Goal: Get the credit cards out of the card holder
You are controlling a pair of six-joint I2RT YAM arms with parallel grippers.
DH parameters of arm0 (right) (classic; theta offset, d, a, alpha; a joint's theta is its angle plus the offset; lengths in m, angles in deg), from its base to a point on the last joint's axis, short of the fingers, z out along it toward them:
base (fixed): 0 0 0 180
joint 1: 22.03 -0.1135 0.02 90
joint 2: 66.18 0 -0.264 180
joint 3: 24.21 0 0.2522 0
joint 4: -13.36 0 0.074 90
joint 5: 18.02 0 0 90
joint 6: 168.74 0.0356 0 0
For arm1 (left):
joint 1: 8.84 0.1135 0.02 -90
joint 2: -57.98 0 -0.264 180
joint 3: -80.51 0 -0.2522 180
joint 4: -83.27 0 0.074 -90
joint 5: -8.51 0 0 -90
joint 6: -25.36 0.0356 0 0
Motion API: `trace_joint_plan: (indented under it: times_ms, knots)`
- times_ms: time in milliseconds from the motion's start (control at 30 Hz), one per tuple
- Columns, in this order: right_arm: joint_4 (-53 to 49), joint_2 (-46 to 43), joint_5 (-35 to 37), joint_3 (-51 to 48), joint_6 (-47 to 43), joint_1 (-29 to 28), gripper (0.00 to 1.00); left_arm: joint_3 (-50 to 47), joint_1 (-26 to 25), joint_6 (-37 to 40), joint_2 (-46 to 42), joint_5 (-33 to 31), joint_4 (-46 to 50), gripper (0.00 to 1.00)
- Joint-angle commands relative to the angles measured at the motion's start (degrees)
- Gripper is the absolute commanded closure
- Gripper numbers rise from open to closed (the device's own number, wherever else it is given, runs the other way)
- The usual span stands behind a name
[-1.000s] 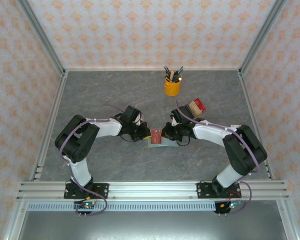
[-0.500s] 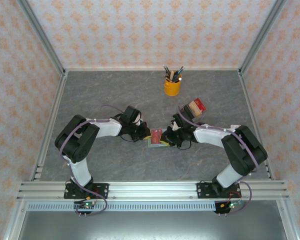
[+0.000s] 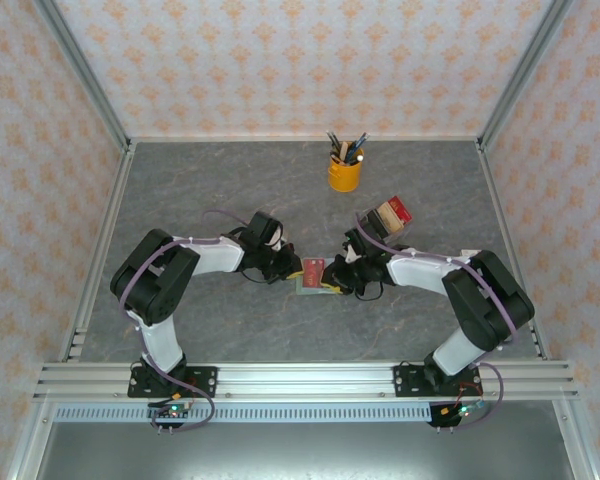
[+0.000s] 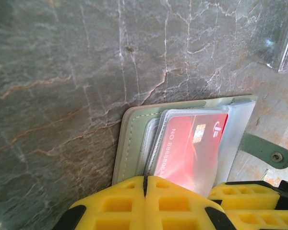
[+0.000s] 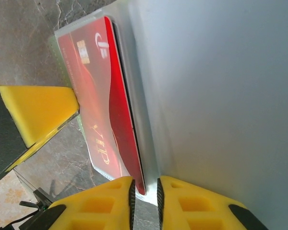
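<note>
Since the earlier top frame, the right pincer (image 3: 335, 278) has shifted slightly down the frame, onto the card holder (image 3: 317, 285) at frame centre. The left pincer (image 3: 288, 272) has stayed at the holder's left edge.

Left wrist view: jaws closed, pinching the holder's near edge. The red credit card (image 4: 192, 148) sits in its clear pocket (image 4: 237, 120).

Right wrist view: jaws narrow, at the card's lower corner. They do not pinch it yet.

Judgement: extraction is only starting; no card is out yet.
</note>
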Motion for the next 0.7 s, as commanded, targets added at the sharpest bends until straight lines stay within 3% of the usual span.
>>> trace_joint_plan:
  times_ms: [0,433,667]
  knots:
    - [1.81,0.78,-1.51,-0.33,-0.03,-0.69,0.79,-4.46,-0.21,-0.44,6.89,-9.31,11.87,1.0]
    - [10.73,1.97,-2.95,-1.92,3.18,-0.78,0.85,-5.28,-0.17,-0.93,6.61,-9.05,11.4,1.0]
    - [10.24,0.44,-0.2,-2.25,3.66,-0.12,1.0,-5.3,-0.18,-0.64,5.74,-9.22,11.81,1.0]
